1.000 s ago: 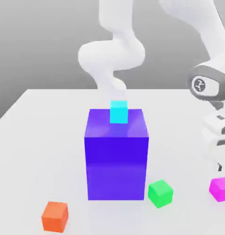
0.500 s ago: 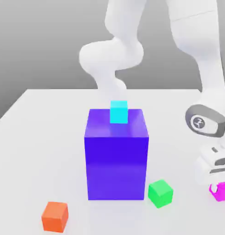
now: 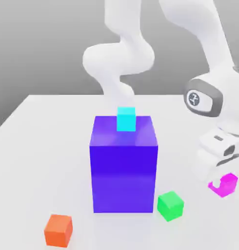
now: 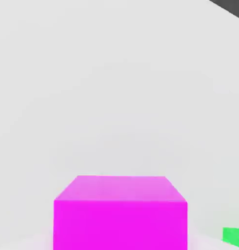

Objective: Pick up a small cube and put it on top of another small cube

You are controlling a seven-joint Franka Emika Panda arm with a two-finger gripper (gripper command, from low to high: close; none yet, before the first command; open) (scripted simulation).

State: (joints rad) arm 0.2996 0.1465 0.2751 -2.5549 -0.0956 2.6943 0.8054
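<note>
The gripper was clamped tight on the magenta cube, lifted beside the green cube; a corner grip risked slipping during transport.

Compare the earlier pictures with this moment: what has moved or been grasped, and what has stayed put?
The gripper came down over the pink cube, closed on it and lifted it off the table, shifting towards the exterior view's left. The green cube, orange cube, big blue block and the cyan cube on it stayed put.

Magenta small cube, cyan cube, blue block, green cube, orange cube.
</note>
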